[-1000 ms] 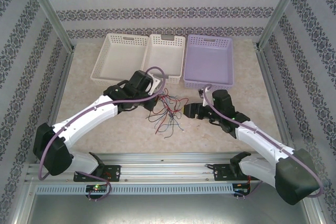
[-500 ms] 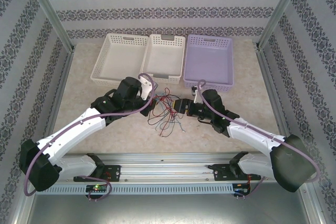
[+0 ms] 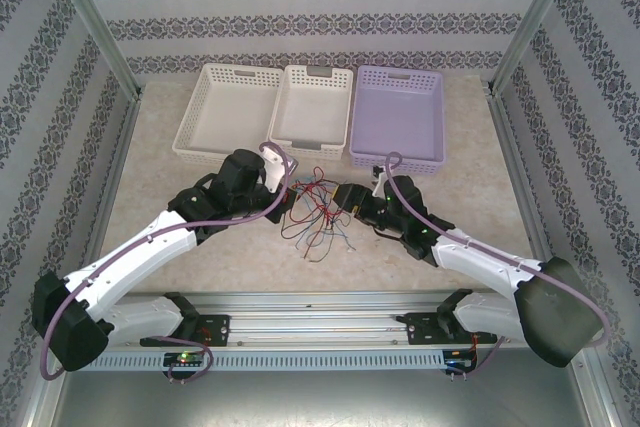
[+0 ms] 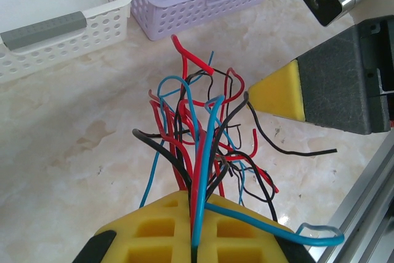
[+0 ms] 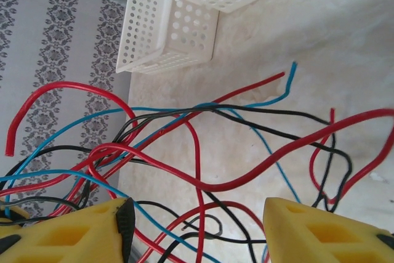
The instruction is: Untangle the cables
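Your left tool (image 4: 196,246) pinches the thin red, blue and black cables (image 4: 197,127); your right tool (image 5: 196,229) is spread, with loose strands crossing between.

The cables (image 3: 318,217) hang over the table (image 3: 250,267) between the left gripper (image 4: 196,226) and the right gripper (image 5: 197,220) (bunched ends caught in the left one), with a row of baskets (image 3: 310,152) just behind them.

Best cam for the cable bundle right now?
Left wrist: the cables fan out large from the shut left pincer, with red, blue and black strands easy to separate. Right wrist shows strands close up, crossing between the open fingers of the right pincer, but cropped. Top external shows the whole bunch, but tiny.
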You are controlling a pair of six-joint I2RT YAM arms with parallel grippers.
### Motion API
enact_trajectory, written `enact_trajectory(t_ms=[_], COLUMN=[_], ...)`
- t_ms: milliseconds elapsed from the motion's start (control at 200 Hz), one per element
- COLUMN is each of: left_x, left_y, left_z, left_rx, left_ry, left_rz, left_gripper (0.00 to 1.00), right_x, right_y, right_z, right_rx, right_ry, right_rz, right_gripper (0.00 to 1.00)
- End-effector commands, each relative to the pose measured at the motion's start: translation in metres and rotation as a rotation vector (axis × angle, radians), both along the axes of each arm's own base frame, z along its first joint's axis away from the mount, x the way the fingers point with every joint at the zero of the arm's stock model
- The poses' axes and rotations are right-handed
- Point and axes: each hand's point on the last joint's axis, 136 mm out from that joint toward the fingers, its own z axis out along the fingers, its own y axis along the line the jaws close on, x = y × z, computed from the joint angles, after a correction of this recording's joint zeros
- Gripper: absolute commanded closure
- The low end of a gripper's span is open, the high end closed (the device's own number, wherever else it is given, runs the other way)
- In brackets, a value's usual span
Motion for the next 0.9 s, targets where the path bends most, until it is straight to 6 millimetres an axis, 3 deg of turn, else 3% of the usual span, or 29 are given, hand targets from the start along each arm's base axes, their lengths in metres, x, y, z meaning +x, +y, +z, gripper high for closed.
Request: enact_trajectory(t_ms=[0, 185, 410, 644, 894], left_x=[0.002, -0.001, -0.005, -0.01, -0.014], left_y=[-0.005, -0.008, -0.011, -0.015, -0.02], left_z=[0.017, 0.017, 0.021, 0.022, 0.023], left_rx=[-0.051, -0.066, -0.087, -0.106, -0.129], left_ry=[-0.064, -0.059, -0.066, -0.055, -0.05], left_rz=[-0.022, -0.041, -0.062, -0.094, -0.125], left_gripper=[1.0, 1.0, 1.0, 1.0, 1.0], right_x=[0.005, 0.016, 0.024, 0.036, 0.045], right_y=[0.002, 0.003, 0.009, -0.005, -0.003], right_z=[0.003, 0.006, -0.009, -0.003, -0.002], right_rx=[0.02, 0.013, 0.022, -0.021, -0.006], right_ry=[-0.002, -0.015, 0.038, -0.013, -0.016], right_rz=[-0.045, -0.081, -0.101, -0.184, -0.198], right_gripper=[0.44, 0.5, 0.57, 0.63, 0.65])
